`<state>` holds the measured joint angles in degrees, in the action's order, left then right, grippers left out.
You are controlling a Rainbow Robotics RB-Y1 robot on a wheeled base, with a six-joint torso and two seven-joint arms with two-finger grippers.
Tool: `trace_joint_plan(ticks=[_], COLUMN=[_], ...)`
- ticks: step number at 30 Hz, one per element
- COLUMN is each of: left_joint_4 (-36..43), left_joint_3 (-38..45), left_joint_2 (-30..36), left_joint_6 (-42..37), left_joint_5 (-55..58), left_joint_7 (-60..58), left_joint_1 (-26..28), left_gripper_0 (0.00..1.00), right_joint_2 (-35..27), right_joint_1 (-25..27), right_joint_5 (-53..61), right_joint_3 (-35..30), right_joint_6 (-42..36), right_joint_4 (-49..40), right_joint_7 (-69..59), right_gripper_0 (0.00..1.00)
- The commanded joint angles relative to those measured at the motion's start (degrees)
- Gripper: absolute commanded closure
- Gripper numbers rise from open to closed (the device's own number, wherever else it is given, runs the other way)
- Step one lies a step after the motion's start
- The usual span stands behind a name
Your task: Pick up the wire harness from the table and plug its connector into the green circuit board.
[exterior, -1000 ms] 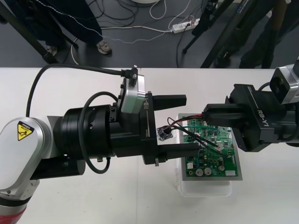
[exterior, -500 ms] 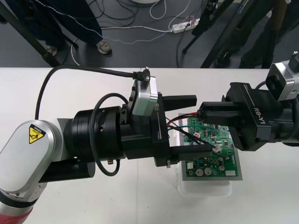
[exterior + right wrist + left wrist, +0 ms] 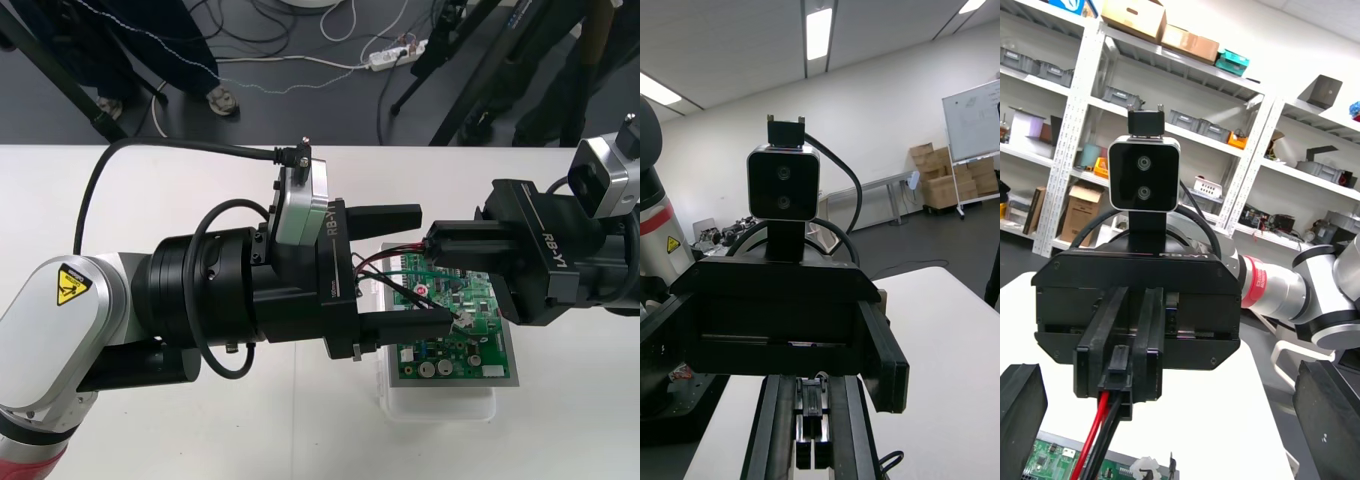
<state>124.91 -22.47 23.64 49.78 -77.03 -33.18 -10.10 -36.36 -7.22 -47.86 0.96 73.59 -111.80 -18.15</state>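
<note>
Harness (image 3: 1096,439): judged light and limp. It hung above the green circuit board (image 3: 470,350), not plugged in.
Right claw (image 3: 1124,369): clamped on the black plug (image 3: 1120,388), with red and black wires drooping below.
Left claw (image 3: 430,268): spread wide, flanking the wires and gripping nothing.
Best hold: the rigid plug body. The thin wires would likely flex and strain.

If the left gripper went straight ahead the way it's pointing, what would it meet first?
Most likely the right gripper, facing it head-on and shut on the harness; the open fingers of the left gripper would straddle it, though height is unclear.
</note>
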Motion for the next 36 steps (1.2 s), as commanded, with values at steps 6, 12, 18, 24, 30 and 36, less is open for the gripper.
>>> trace_joint_plan(ticks=[6,12,18,24,30,36], left_joint_4=[2.1,2.1,2.1,2.01,2.1,2.1], left_joint_3=[-0.82,-0.82,-0.73,-0.73,-0.73,-0.73], left_joint_2=[2.46,3.34,3.96,4.22,4.75,4.92], left_joint_6=[-3.73,-3.99,-4.16,-4.16,-4.25,-4.16], left_joint_5=[1.53,2.41,2.76,2.15,1.97,1.88], left_joint_7=[5.49,6.02,6.11,5.85,5.58,5.49], left_joint_1=[0.08,0.6,0.87,0.87,0.87,0.87], left_gripper_0=[0.04,0.04,0.06,0.08,0.08,0.1], right_joint_2=[0.41,0.41,0.41,0.41,0.59,0.76], right_joint_1=[1.77,2.13,2.39,2.39,2.3,2.3], right_joint_5=[-0.21,-0.21,-0.21,-0.21,-0.21,-0.21], right_joint_3=[-0.69,-0.69,-0.69,-0.69,-0.52,-0.52], right_joint_6=[-0.37,-0.2,0.24,0.33,0.33,0.33], right_joint_4=[-2.1,-2.19,-2.1,-2.28,-2.81,-3.33], right_joint_7=[-0.57,-0.65,-1.71,-2.85,-3.91,-4.7], right_gripper_0=[1.0,1.0,1.0,1.0,1.0,1.0])
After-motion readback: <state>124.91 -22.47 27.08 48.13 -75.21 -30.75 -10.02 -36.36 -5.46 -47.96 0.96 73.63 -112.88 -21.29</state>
